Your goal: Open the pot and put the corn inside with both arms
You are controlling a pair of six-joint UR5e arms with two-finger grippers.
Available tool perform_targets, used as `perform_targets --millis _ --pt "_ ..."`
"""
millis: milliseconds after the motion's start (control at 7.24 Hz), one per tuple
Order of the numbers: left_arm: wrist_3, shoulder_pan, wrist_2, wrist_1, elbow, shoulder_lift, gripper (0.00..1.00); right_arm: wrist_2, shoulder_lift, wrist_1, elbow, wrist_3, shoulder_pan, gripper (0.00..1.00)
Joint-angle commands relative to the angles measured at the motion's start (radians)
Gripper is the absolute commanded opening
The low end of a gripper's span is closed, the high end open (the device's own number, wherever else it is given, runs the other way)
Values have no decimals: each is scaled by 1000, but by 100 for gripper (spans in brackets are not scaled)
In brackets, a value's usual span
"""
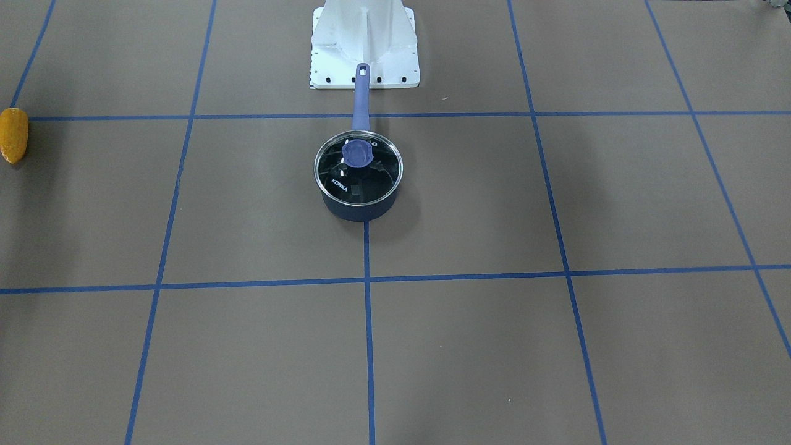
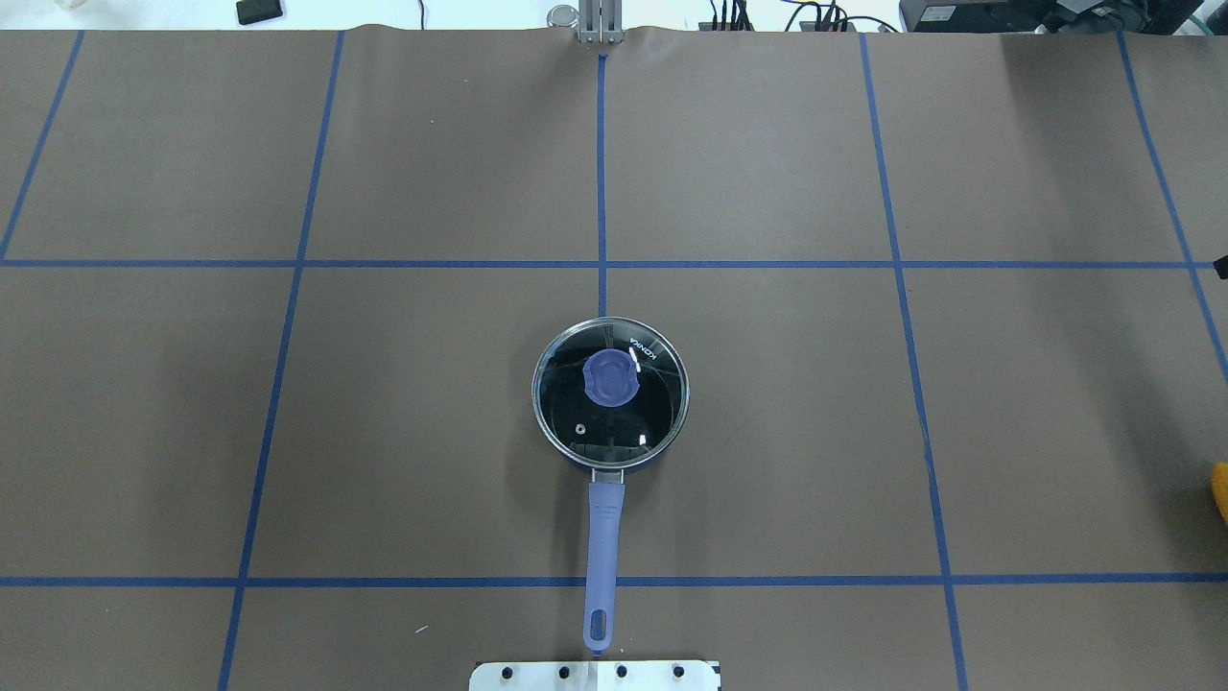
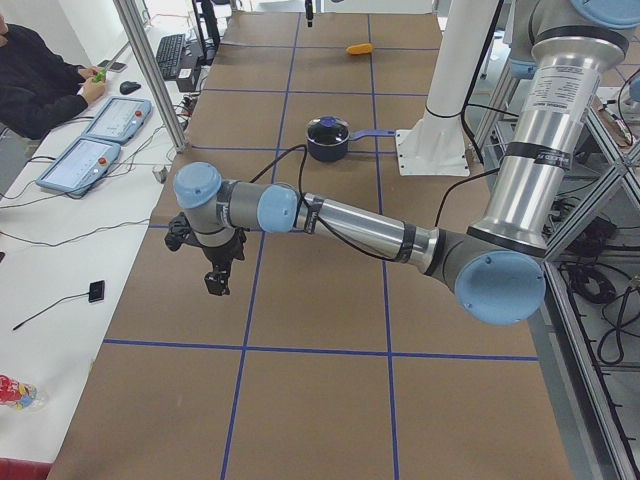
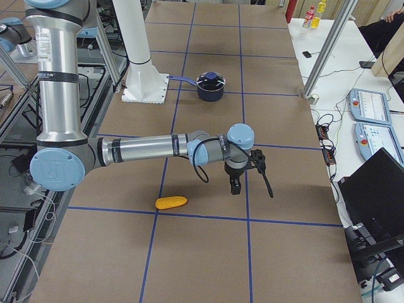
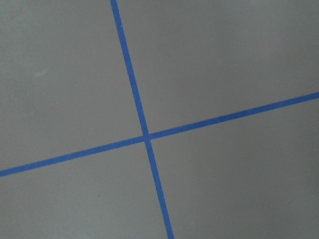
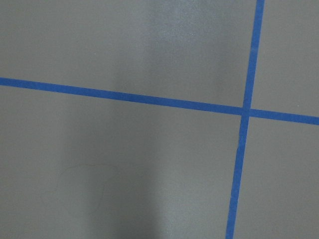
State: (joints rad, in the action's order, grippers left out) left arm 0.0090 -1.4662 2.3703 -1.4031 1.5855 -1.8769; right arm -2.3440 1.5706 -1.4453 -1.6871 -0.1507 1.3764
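Note:
The dark navy pot (image 1: 358,212) stands mid-table with its purple-blue handle (image 1: 361,99) pointing at the robot base. The clear glass lid (image 1: 371,179) with a purple knob sits shut on it. The pot also shows in the overhead view (image 2: 602,537). The yellow-orange corn (image 1: 13,135) lies far off on the robot's right side, at the overhead view's edge (image 2: 1220,489). My left gripper (image 3: 215,280) hangs above the table far from the pot. My right gripper (image 4: 235,184) hangs near the corn (image 4: 171,202), not touching it. I cannot tell whether either is open or shut.
The white mounting base (image 1: 364,43) stands just behind the pot handle. Blue tape lines grid the brown table. Teach pendants (image 3: 100,120) and an operator sit beyond the far table edge, past an aluminium post (image 3: 150,70). Both wrist views show only table and tape.

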Motion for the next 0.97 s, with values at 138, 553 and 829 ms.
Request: perform_targets --millis 138,553,829 --pt "-353 203 18 6 -10 -226 99 -6 6 -1 -42 7 0 100" --pt "-533 329 7 4 -12 -361 99 -6 78 84 -63 30 -2 100" --pt "-700 453 -64 3 -13 -471 98 -6 109 85 -66 19 -2 100"
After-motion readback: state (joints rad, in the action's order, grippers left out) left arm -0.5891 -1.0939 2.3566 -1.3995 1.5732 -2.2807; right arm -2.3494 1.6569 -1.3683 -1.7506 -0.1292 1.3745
